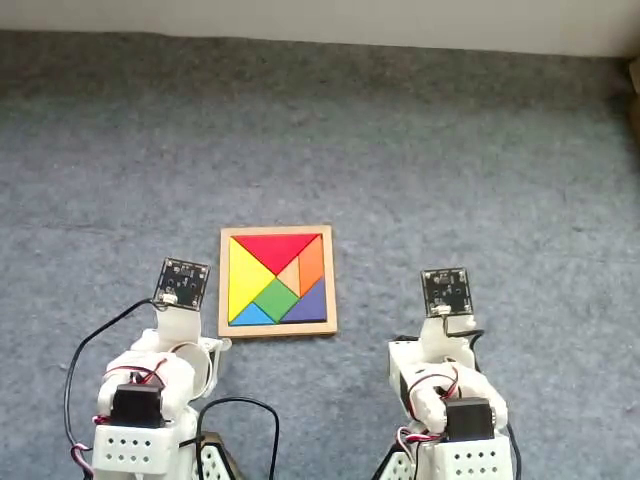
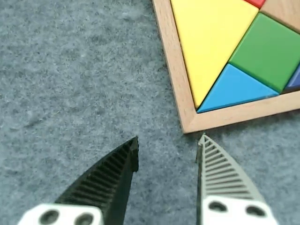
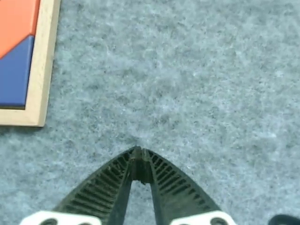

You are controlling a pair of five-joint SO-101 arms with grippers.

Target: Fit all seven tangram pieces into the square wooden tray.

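Observation:
The square wooden tray (image 1: 329,280) lies on the grey carpet between the two arms, holding the red (image 1: 272,248), yellow (image 1: 244,280), green (image 1: 274,297), light blue (image 1: 251,315), orange (image 1: 311,264), tan (image 1: 290,274) and dark blue (image 1: 307,303) pieces fitted flat. In the left wrist view my left gripper (image 2: 168,142) stands open just off the tray's near left corner (image 2: 187,123), nothing between its fingers. My right gripper (image 3: 137,151) is shut over bare carpet, to the right of the tray's other near corner (image 3: 33,115).
Grey carpet (image 1: 450,160) covers the whole table. Both arms sit folded near the front edge, the left one (image 1: 150,390) and the right one (image 1: 450,400). A pale wall edge (image 1: 320,20) runs along the back.

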